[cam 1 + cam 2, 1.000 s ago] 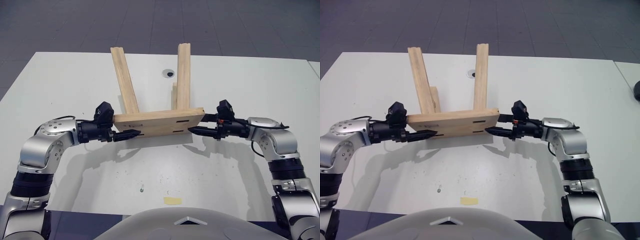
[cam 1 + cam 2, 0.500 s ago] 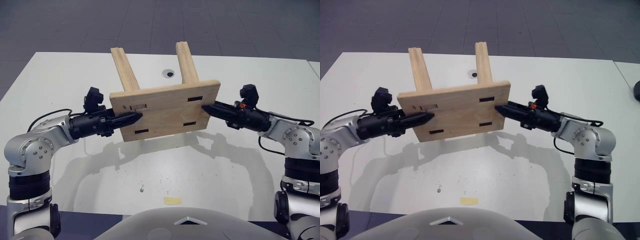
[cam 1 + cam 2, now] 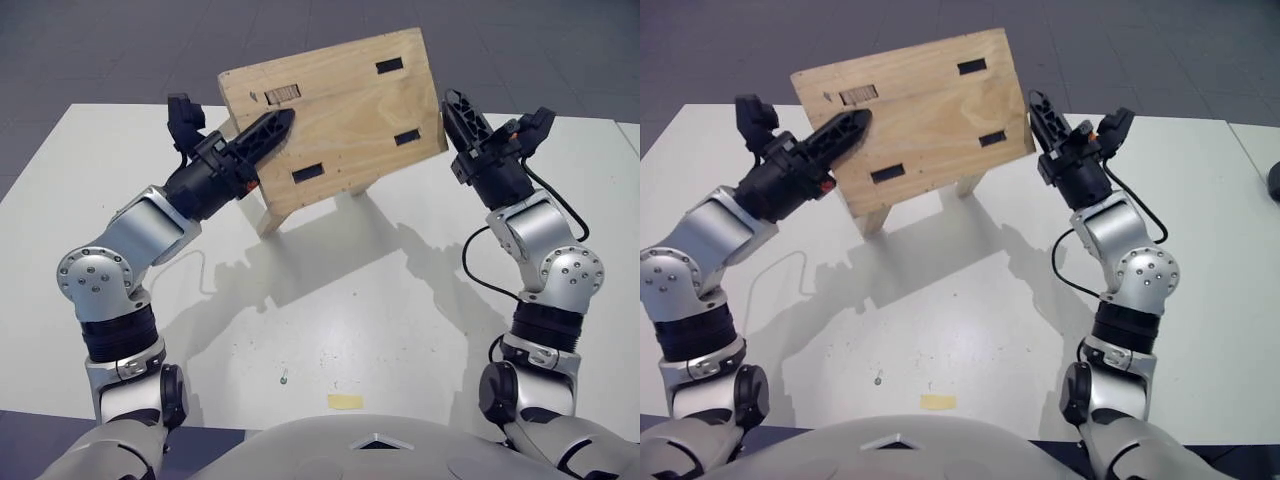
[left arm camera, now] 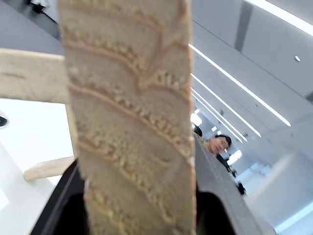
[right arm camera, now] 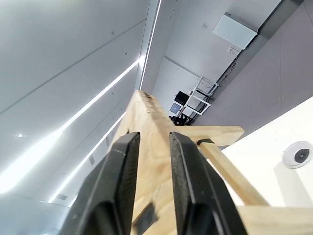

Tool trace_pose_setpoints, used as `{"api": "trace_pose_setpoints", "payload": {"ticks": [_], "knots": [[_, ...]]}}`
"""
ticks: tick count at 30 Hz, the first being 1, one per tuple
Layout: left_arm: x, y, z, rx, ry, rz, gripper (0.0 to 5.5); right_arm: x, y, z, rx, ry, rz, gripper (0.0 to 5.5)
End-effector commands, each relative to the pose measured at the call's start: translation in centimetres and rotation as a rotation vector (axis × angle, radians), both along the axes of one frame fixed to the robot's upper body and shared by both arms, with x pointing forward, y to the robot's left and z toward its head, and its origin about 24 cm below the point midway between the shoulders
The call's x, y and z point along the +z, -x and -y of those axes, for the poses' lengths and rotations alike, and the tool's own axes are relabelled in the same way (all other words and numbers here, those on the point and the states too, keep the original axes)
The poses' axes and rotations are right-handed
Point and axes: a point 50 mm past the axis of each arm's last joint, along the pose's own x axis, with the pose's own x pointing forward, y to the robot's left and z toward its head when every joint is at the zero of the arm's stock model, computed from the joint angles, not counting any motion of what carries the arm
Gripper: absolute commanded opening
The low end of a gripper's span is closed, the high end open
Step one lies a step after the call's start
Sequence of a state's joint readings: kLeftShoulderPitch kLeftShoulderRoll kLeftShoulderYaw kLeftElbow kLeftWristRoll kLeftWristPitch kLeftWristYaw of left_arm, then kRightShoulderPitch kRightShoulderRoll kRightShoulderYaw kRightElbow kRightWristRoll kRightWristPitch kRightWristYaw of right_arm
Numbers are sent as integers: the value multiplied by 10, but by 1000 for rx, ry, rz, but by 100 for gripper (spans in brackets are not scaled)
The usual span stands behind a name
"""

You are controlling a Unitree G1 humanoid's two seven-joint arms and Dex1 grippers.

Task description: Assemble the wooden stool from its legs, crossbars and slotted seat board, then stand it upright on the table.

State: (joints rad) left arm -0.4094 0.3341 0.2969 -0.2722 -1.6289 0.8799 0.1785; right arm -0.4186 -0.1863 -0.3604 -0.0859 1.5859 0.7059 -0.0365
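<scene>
One white table (image 3: 330,300) lies under the one stool (image 3: 300,140), which is held in the air above the table's far middle. It is tipped so its seat board (image 3: 345,100) faces the head camera and its legs point away and down. The building looks done, so I judge the step in hand to be turning the stool and setting it down. The next move calls for both arms to swing the board level together, then lower it until every foot touches. Two leg ends (image 3: 268,212) show below the board; any others are hidden behind it. Two pincers hold it: the left pincer (image 3: 280,122) is clamped over the board's left edge, the right pincer (image 3: 452,108) over its right edge. The board has four slots (image 3: 389,65). At the table's near edge lie one yellow scrap of tape (image 3: 345,402) and one small speck (image 3: 284,377).
</scene>
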Motion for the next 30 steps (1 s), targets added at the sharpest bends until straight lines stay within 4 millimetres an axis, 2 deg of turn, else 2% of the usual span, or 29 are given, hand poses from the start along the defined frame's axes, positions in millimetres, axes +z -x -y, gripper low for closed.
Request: {"api": "trace_pose_setpoints", "payload": {"ticks": [1, 2, 7, 11, 13, 16, 18, 21, 23, 24, 28, 30], "knots": [[6, -30, -33, 477, 146, -333, 137, 52, 4, -24, 19, -176, 24, 101], [5, -30, -33, 489, 152, -353, 175, 49, 3, -24, 9, -172, 14, 119], [-7, -31, -41, 565, 169, -463, 266, 38, 5, -28, -23, -143, -29, 207], [-13, -25, -33, 517, 145, -469, 332, 31, 7, -31, -53, -117, -40, 269], [-4, -21, -28, 468, 105, -378, 366, 25, 7, -30, -82, -84, -40, 301], [23, -12, -26, 391, 52, -174, 418, 19, 5, -28, -130, -38, -19, 351], [39, -4, -33, 385, -11, -67, 453, 18, 3, -29, -141, -44, -5, 384], [46, 4, -49, 458, -265, -21, 509, 17, 6, -32, -148, -18, 33, 437], [40, 6, -54, 494, -436, -39, 539, 15, 7, -31, -156, -6, 40, 468], [30, 7, -50, 473, -482, -65, 540, 14, 7, -31, -163, 4, 44, 483], [-17, 10, -41, 434, -538, -224, 540, 16, 6, -35, -162, 39, 66, 538], [-35, 10, -41, 452, -527, -289, 540, 16, 7, -34, -164, 56, 70, 538]]}}
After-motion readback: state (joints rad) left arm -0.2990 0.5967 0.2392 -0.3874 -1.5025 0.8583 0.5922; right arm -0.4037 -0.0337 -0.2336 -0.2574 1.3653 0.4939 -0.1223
